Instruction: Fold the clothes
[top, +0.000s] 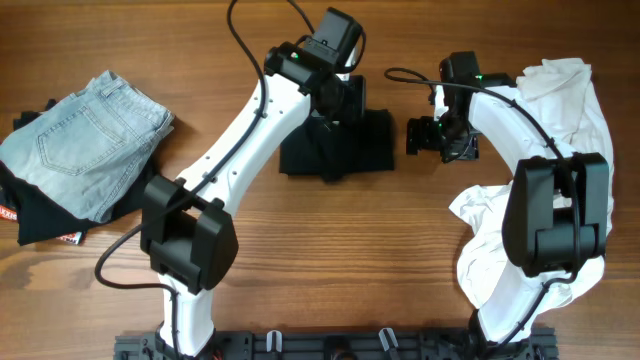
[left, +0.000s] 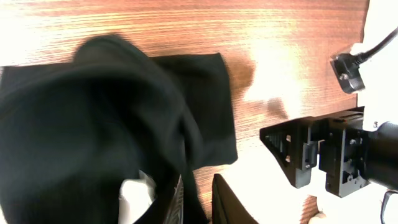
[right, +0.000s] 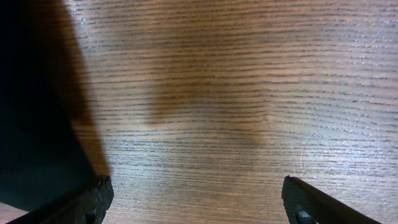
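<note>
A black garment (top: 335, 148) lies folded into a rough rectangle at the table's middle back. My left gripper (top: 345, 100) sits over its far edge. In the left wrist view its fingers (left: 202, 202) are close together, with a raised fold of the black garment (left: 93, 124) between them. My right gripper (top: 415, 136) hovers just right of the garment, low over bare wood. In the right wrist view its jaws (right: 199, 205) are wide open and empty, and the black garment's edge (right: 37, 124) shows at the left.
A pile of white clothes (top: 560, 100) curves along the right side, under my right arm. Folded light-blue jeans (top: 85, 140) lie at the far left on another black garment (top: 40, 220). The right gripper's body (left: 311, 155) shows in the left wrist view.
</note>
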